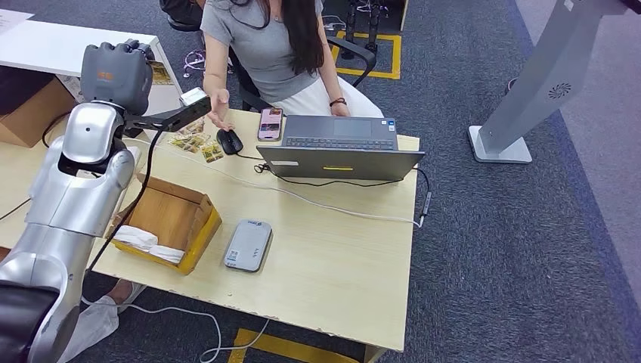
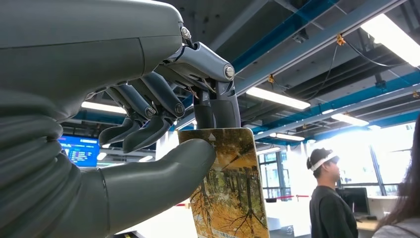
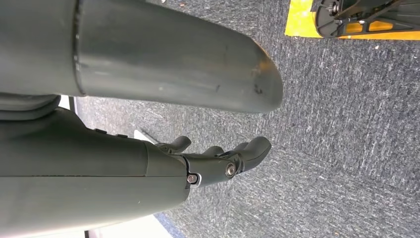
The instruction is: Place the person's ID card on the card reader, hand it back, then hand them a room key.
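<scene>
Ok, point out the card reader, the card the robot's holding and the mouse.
card reader (image 1: 249,245), head view, top face.
card (image 2: 232,193), left wrist view, printed face.
mouse (image 1: 230,141), head view, its back.

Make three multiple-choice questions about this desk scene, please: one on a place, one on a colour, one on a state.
1. Where does the card reader lie?
A. beside the cardboard box
B. on the laptop
C. on the floor

2. What colour is the person's top?
A. red
B. grey
C. yellow

3. What is the left hand doing?
A. resting flat on the desk
B. hanging with nothing in it
C. pinching a card

Answers: 1 A, the reader sits next to the box; 2 B, the head view shows grey; 3 C, thumb and fingers clamp the picture-printed card.
</scene>
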